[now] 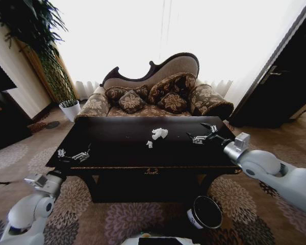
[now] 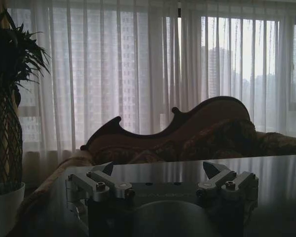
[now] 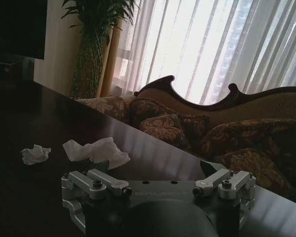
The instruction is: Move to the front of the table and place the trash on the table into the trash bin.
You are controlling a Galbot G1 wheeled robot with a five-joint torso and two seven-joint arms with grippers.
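The glossy black table stands right in front of me. Near its middle lies the trash: a crumpled white paper wad and a smaller white scrap. My right gripper hovers open over the table's right part, a short way right of the big wad, with nothing between its fingers. At the table's front left corner my left gripper is held open and empty. The trash bin, a round black pail with a pale rim, stands on the carpet below the table's front right.
A patterned sofa with cushions stands directly behind the table. At the back left is a tall plant in a white pot. A dark door is at the right. Patterned carpet surrounds the table.
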